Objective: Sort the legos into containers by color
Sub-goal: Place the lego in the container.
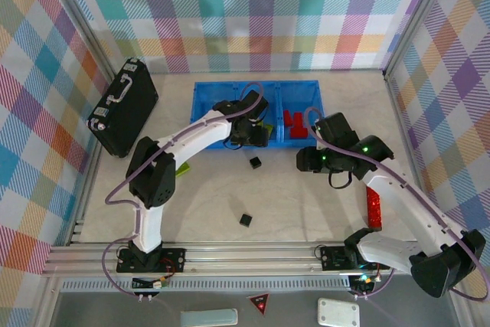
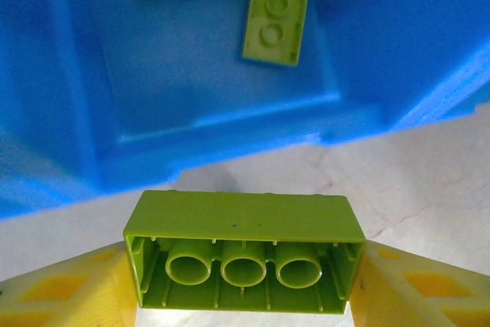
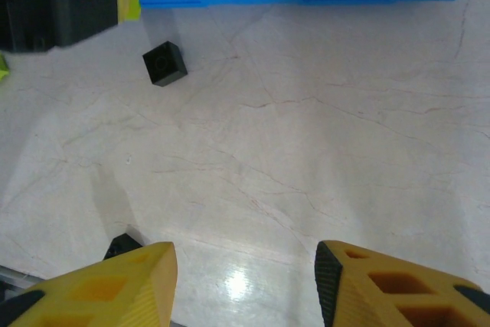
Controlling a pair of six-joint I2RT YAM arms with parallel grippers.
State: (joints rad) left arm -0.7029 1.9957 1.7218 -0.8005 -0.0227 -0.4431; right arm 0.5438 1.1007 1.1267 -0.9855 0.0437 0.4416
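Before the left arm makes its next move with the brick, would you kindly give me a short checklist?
1. Grip: left gripper shut on green brick: ok.
2. Brick above the tray: not ok; it hangs short of the near wall.
3. Compartment ahead holds green bricks: ok.
4. Free arm: right gripper open and empty over the table: ok.
5. Arms apart in the top view: ok.
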